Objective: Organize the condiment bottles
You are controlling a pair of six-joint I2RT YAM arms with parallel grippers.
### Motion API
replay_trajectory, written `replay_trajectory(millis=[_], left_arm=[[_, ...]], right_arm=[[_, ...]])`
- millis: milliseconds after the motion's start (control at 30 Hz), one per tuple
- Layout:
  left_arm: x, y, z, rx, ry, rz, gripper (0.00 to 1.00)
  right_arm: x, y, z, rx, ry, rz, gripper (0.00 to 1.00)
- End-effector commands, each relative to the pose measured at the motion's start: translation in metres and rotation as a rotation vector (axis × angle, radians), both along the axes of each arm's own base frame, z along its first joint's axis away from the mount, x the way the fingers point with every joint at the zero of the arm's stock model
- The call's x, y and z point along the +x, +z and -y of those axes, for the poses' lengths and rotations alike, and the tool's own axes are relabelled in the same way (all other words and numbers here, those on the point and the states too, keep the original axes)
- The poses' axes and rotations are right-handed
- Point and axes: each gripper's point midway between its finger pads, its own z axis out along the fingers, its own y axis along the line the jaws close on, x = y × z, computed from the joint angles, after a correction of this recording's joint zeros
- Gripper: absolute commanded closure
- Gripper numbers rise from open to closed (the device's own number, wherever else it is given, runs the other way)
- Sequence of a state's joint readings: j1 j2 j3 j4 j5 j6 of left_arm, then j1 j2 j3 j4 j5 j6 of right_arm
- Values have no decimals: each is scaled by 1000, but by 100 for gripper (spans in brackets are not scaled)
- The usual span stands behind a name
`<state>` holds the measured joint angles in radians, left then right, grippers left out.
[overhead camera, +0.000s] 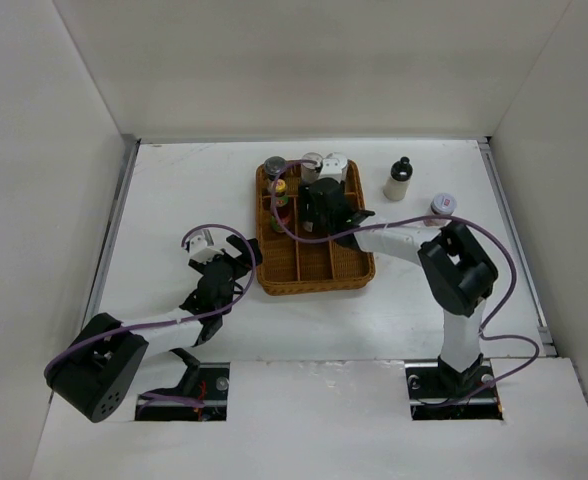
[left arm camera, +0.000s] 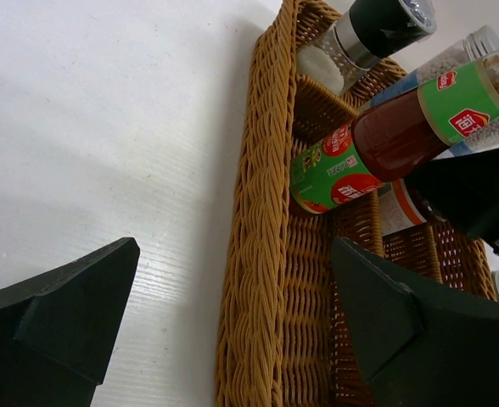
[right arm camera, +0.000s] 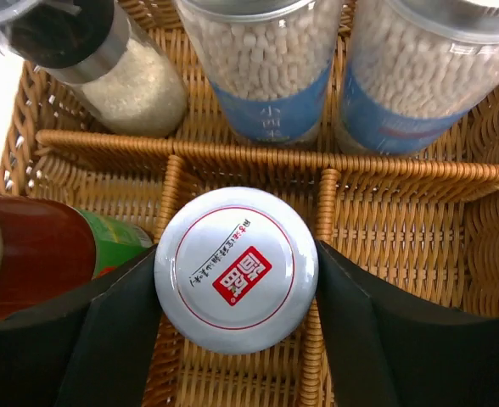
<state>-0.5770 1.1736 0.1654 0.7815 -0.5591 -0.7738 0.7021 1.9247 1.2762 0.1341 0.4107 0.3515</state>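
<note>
— Condiment bottles [right arm camera: 258, 59]: where did mine stand?
— Most stood in your wicker tray [overhead camera: 314, 287]; the black-capped cream bottle [overhead camera: 400, 180] stood on the table [overhead camera: 194, 190], to its right.
— And my grippers?
— Your right gripper [right arm camera: 235, 254] clasped the white-lidded jar [right arm camera: 236, 288] in a middle compartment, both fingers touching its lid. Your left gripper [left arm camera: 237, 254] gaped wide beside the tray's rim, holding nothing.

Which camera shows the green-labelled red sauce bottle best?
Left wrist view: the sauce bottle is large, its labels and dark red contents clear, in the wicker tray. Right wrist view catches only a slice of it beside the white-lidded jar held by the right tool. Top view shows little beyond its yellow cap.
</note>
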Motion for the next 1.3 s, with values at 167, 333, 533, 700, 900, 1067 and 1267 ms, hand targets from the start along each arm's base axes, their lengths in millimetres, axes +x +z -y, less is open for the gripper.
replay_trajectory(millis=[167, 333, 533, 700, 900, 1067, 1267], left_arm=[[8, 29, 9, -67, -18, 84, 0], [8, 28, 11, -65, -21, 80, 0], [8, 26, 12, -62, -27, 74, 0], [9, 25, 13, -60, -29, 70, 0], [10, 23, 15, -58, -33, 63, 0], [10, 24, 18, -63, -48, 63, 0], [10, 27, 16, -71, -43, 72, 0]], right_arm=[[6, 112, 3, 173, -33, 200, 8], [-14, 153, 81, 195, -152, 276, 0], [-23, 122, 252, 39, -602, 264, 0], [-19, 73, 340, -97, -800, 145, 0], [-2, 40, 349, -45, -747, 80, 0], [10, 25, 354, -2, -725, 48, 0], [22, 2, 353, 47, -718, -6, 6]])
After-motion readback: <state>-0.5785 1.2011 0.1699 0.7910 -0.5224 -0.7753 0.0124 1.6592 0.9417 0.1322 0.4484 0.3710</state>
